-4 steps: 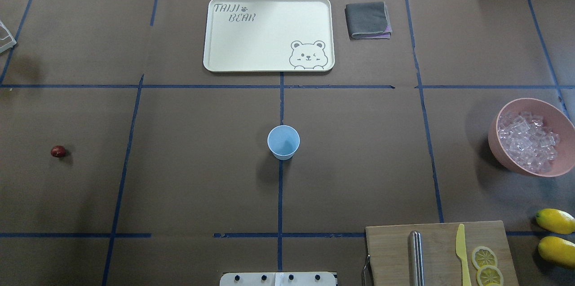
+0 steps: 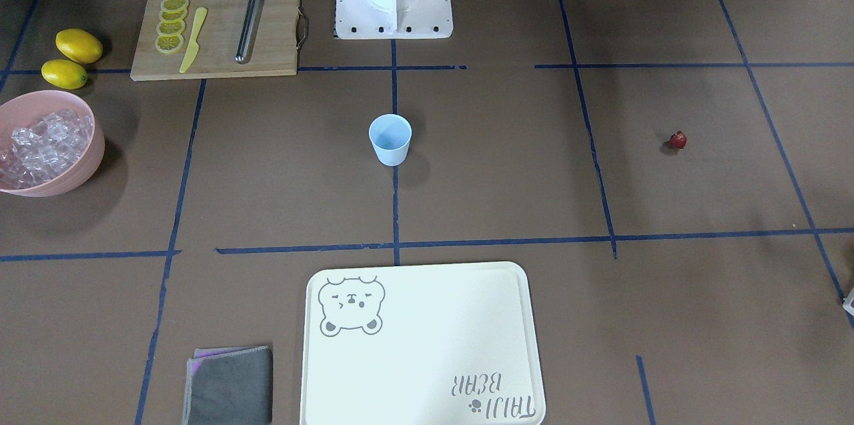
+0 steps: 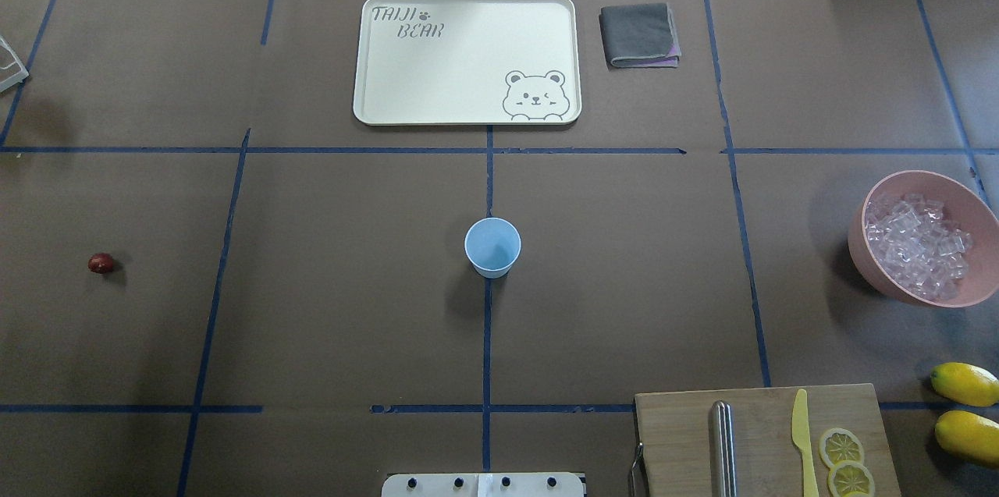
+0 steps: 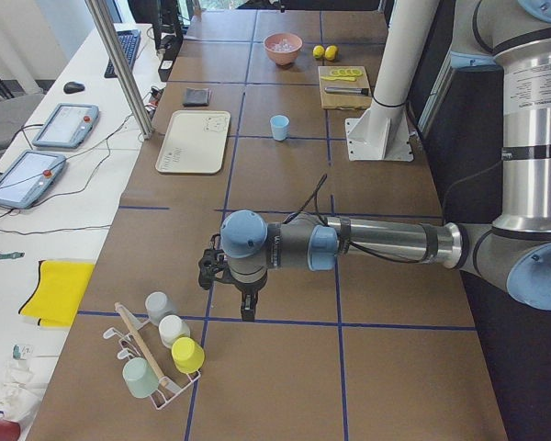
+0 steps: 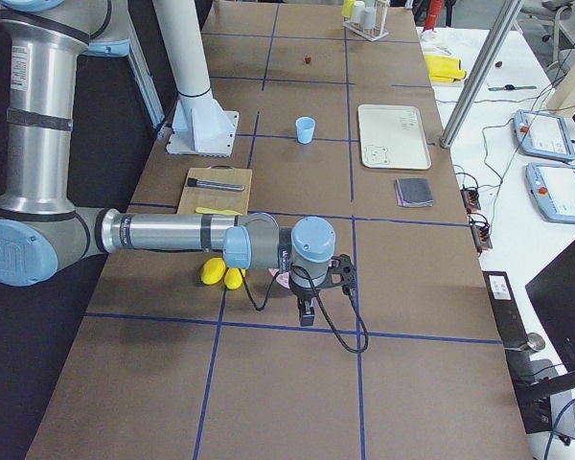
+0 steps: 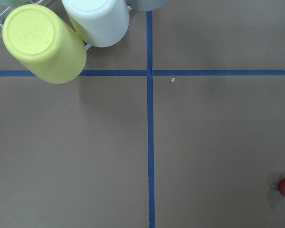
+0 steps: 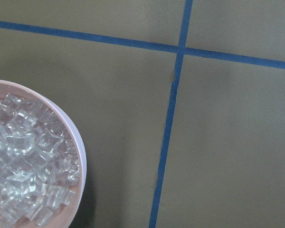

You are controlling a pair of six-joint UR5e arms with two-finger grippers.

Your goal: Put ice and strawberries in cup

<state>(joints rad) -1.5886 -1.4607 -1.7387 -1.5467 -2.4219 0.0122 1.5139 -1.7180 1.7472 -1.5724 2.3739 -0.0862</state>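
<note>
Tapered smooth plastic cup [image 3: 492, 246]; glassy ice [image 3: 917, 247] cubes heaped in round pink bowl [image 3: 859, 251]. Left gripper [image 4: 247, 310], right gripper [image 5: 307, 316]: both empty.

The desk [image 3: 624, 286] is covered with brown paper, marked into a grid by blue tape [image 3: 487, 341]. Light falls evenly from above and leaves only soft, faint shadows on the paper. In the left-end view a white bench [image 4: 73, 207] runs along the desk at 9 o'clock, and a metal post [image 4: 119, 64] rises at 11 o'clock where the two meet. The bench carries two tablets [image 4: 64, 124], a keyboard [image 4: 130, 48], a mouse [image 4: 73, 87], loose cables and, at 8 o'clock, a yellow cloth [image 4: 60, 289]. In the right-end view a black monitor [image 5: 565, 287] stands at 4 o'clock.
</note>
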